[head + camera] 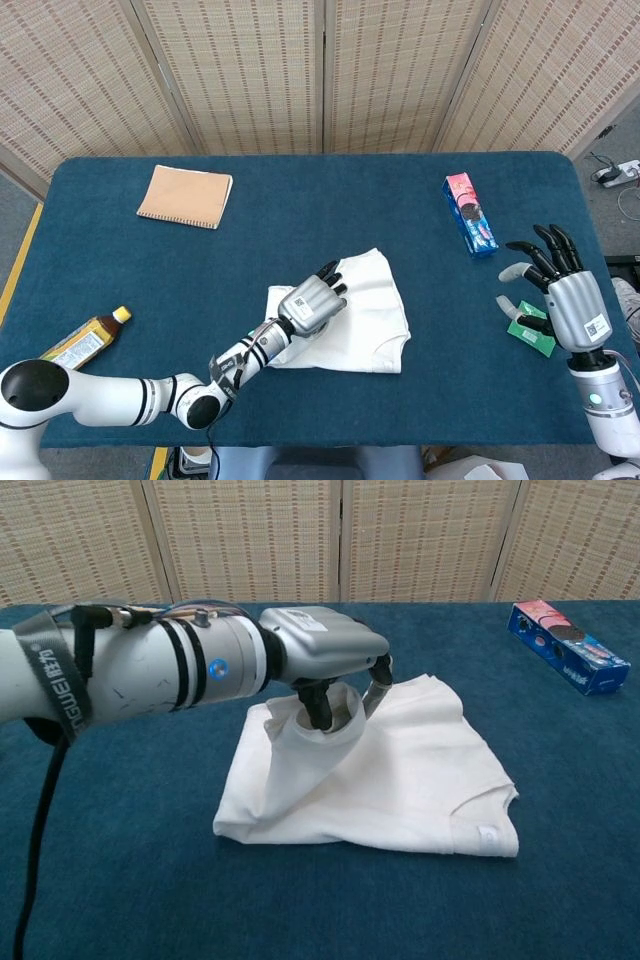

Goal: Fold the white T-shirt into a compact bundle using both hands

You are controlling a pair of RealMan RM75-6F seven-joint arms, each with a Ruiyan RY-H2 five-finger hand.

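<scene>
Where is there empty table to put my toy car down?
There is bare table between the notebook and the cookie box, behind the T-shirt. There is more between the bottle and the shirt, though the left arm crosses it. It is crowded near the right robot hand.

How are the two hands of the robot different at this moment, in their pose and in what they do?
The left hand pinches a raised fold of the white T-shirt and hangs over the cloth near the table's middle; the right hand holds nothing and is far from the shirt, at the table's right edge. The left hand's fingers curl around fabric, while the right hand's fingers are spread apart. Both have silver backs and dark fingers.
</scene>
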